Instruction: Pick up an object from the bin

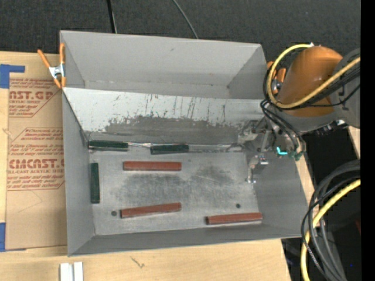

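Red-brown bar (234, 218), long, thin and flat, lies along the front edge of the bin (164, 57) near the right corner, and is judged the likeliest pick. The gripper (253, 171) hangs by the right wall over bare floor, apart from the bar; whether its jaws stand wide or narrow cannot be told. Centre over the bar's middle, set the jaws across its narrow width, and descend clear of the sloping wall.
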You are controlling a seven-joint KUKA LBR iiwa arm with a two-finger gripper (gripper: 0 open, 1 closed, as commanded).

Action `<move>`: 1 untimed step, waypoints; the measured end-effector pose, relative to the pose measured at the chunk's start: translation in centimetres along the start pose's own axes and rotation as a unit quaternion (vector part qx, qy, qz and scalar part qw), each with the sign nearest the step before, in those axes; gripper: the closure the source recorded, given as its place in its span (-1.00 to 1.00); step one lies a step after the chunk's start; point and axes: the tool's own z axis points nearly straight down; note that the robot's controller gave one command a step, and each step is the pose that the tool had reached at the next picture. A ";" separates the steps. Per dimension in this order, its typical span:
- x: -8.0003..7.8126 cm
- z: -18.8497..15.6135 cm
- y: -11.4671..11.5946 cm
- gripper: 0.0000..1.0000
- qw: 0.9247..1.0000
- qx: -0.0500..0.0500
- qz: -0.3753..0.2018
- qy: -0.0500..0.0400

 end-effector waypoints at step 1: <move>-0.2 -0.4 0.0 -1.00 1.000 0.001 0.000 -0.003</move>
